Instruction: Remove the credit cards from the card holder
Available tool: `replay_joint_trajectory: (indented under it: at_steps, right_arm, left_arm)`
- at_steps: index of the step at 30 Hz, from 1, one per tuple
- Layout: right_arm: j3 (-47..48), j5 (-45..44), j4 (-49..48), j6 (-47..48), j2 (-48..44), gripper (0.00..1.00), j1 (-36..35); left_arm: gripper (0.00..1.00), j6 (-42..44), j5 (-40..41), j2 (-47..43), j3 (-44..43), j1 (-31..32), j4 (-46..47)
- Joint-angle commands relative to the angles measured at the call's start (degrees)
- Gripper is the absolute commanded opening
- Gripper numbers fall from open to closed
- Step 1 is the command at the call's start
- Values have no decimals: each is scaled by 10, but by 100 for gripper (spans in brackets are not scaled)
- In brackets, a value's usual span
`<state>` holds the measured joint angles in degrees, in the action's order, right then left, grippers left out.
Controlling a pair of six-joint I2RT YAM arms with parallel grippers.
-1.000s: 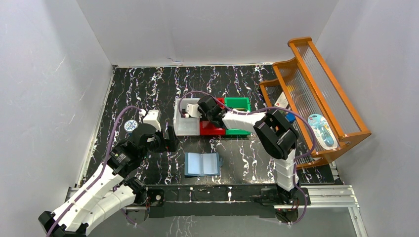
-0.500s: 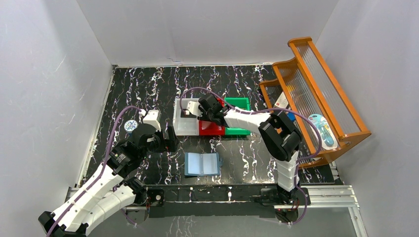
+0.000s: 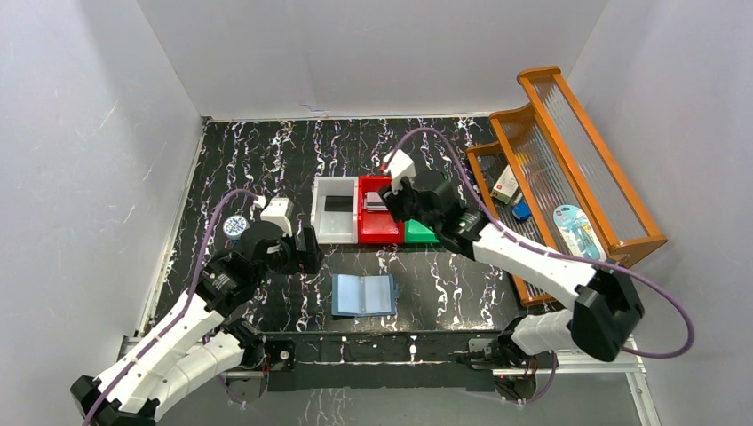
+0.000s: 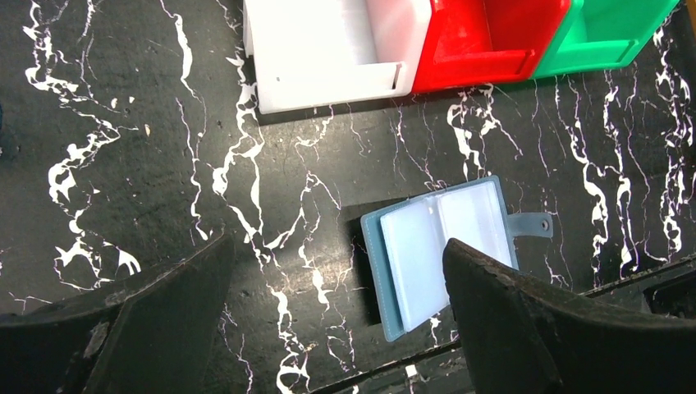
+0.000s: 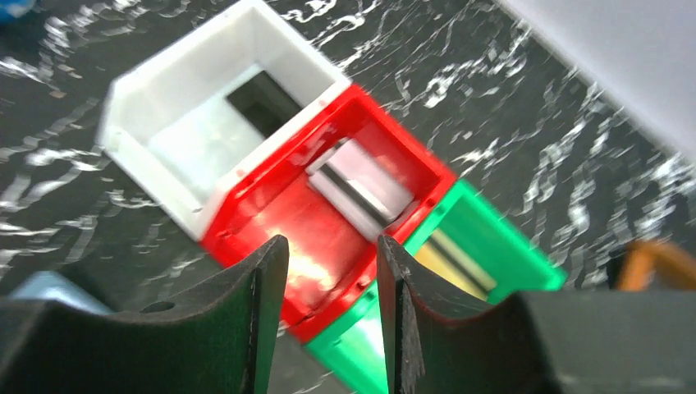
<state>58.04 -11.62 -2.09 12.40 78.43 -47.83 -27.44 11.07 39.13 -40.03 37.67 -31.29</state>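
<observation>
The card holder (image 3: 364, 295) lies open on the table near the front edge, pale blue inside up, its pockets looking empty; in the left wrist view (image 4: 443, 246) its snap tab points right. A black credit card (image 3: 337, 203) lies in the white bin (image 3: 321, 227), also in the right wrist view (image 5: 263, 103). A pale grey card (image 5: 365, 185) lies in the red bin (image 3: 382, 232). My right gripper (image 3: 389, 205) hovers over the red bin, jaws narrowly apart and empty (image 5: 332, 244). My left gripper (image 3: 306, 254) is open and empty, up and left of the holder (image 4: 336, 328).
A green bin (image 3: 423, 234) holding a yellowish card (image 5: 455, 263) adjoins the red bin. An orange rack (image 3: 613, 222) at the right holds a small white-and-red box (image 3: 506, 184), a blue block (image 3: 522, 210) and a packet (image 3: 577, 232). A round blue tin (image 3: 234, 225) sits left.
My right gripper has moved right from over the white bin to over the red bin, and its arm has swung out to the right. The black card now shows in the white bin. The left arm is still.
</observation>
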Motion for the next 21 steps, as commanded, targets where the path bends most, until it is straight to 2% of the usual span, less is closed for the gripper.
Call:
replay_joint_trajectory:
  at_steps: [1, 5, 10, 14, 17, 21]
  right_arm:
    - [-60, 33, -21, -277, -69, 52, 0]
    - [-118, 117, -23, -391, -112, 54, 0]
    - [-161, 172, -15, -499, -132, 54, 1]
    - [-199, 216, -52, -555, -144, 54, 0]
    - [-218, 239, -81, -588, -143, 54, -1]
    - [-219, 232, -53, -605, -133, 52, -7]
  left_arm:
    - [97, 12, -20, 14, 2, -1, 10]
    - [97, 12, -24, 27, 3, -1, 11]
    - [97, 10, -35, 39, 4, -1, 14]
    - [96, 9, -44, 43, 1, -1, 14]
    - [92, -25, -52, 25, -12, -1, 15]
    - [87, -48, -98, -5, -14, -1, 68]
